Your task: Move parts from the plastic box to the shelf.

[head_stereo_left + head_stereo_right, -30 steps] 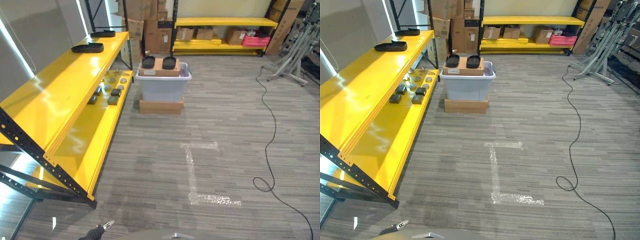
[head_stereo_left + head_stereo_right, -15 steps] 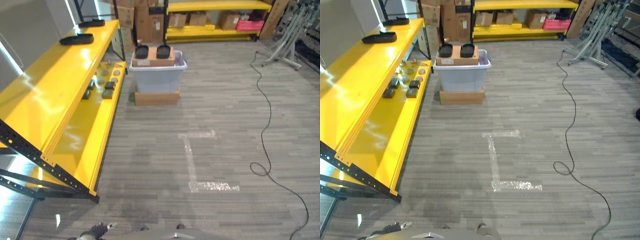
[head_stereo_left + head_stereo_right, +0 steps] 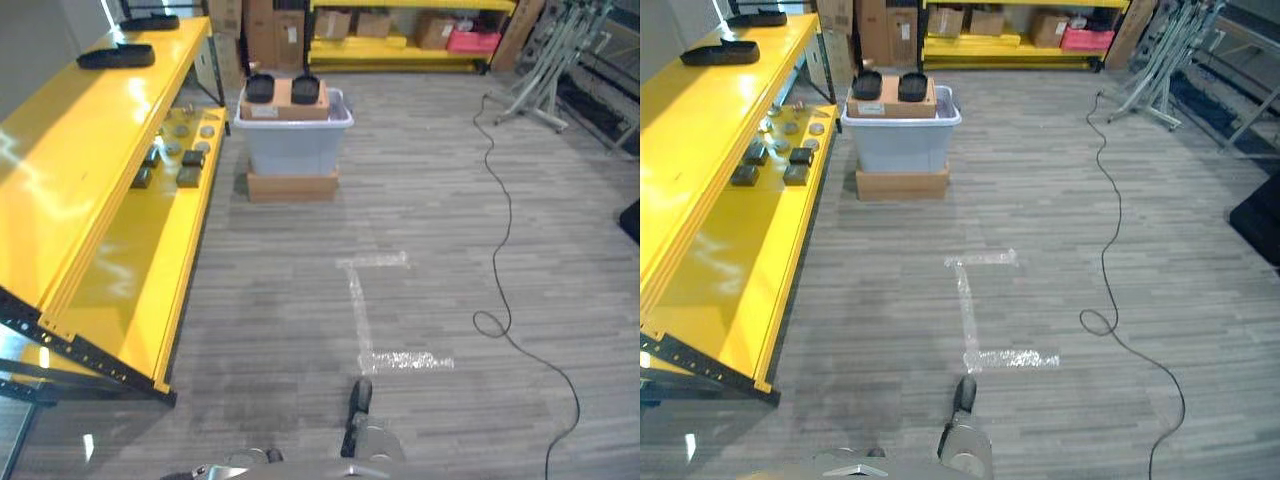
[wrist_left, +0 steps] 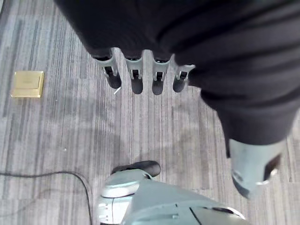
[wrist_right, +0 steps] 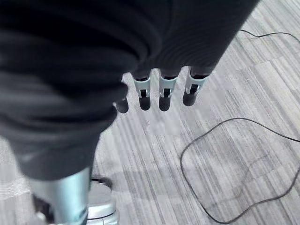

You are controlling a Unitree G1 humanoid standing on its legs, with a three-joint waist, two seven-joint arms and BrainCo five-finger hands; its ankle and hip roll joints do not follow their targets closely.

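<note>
The grey plastic box (image 3: 293, 146) stands on a flat cardboard base on the floor, far ahead of me beside the shelf's end. A cardboard box across its rim carries two black parts (image 3: 259, 88) (image 3: 305, 88). The yellow shelf (image 3: 80, 170) runs along the left. Two black trays (image 3: 115, 57) lie on its top board, and several small parts (image 3: 186, 165) sit on its lower board. My left hand (image 4: 157, 79) hangs over the carpet with straight fingers, holding nothing. My right hand (image 5: 164, 91) hangs the same way, open and holding nothing.
A white tape mark (image 3: 375, 310) lies on the carpet between me and the box. A second yellow rack (image 3: 400, 25) with cardboard boxes lines the back wall. Metal stands (image 3: 545, 60) are at the back right. A brass floor plate (image 4: 28, 84) is near my left hand.
The whole picture has shifted: the camera has tipped down and turned, so box and shelf sit further left. The things themselves have not moved.
</note>
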